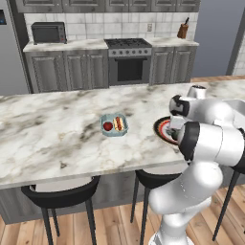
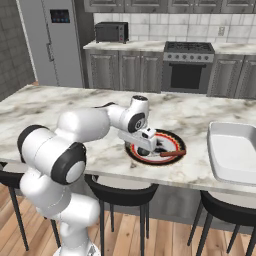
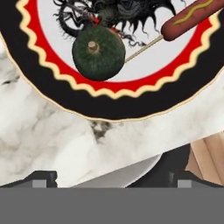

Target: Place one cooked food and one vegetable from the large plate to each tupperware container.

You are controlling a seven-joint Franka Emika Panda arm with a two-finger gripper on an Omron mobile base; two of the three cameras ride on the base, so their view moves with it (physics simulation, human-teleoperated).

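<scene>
Marble counter (image 1: 57, 129) spans the left base view; on it the small pale-blue container (image 1: 114, 125) holds a red round item and a hot dog, sitting well to the left of the large plate (image 1: 161, 128), whose right part the arm hides.

From the right base view, the gripper (image 2: 145, 149) hangs just over the plate (image 2: 156, 155), where a corn dog (image 2: 172, 153) lies with its long axis running roughly left-right across the plate's lower-right part. The white container (image 2: 234, 150) sits to the plate's right, near it.

From the hand view, a dark green squash (image 3: 98, 52), stem up, rests on the plate's (image 3: 109, 105) white centre; the corn dog (image 3: 192, 17) lies beside it, its stick pointing towards the squash. Fingertips (image 3: 43, 178) stand wide apart, holding nothing.
</scene>
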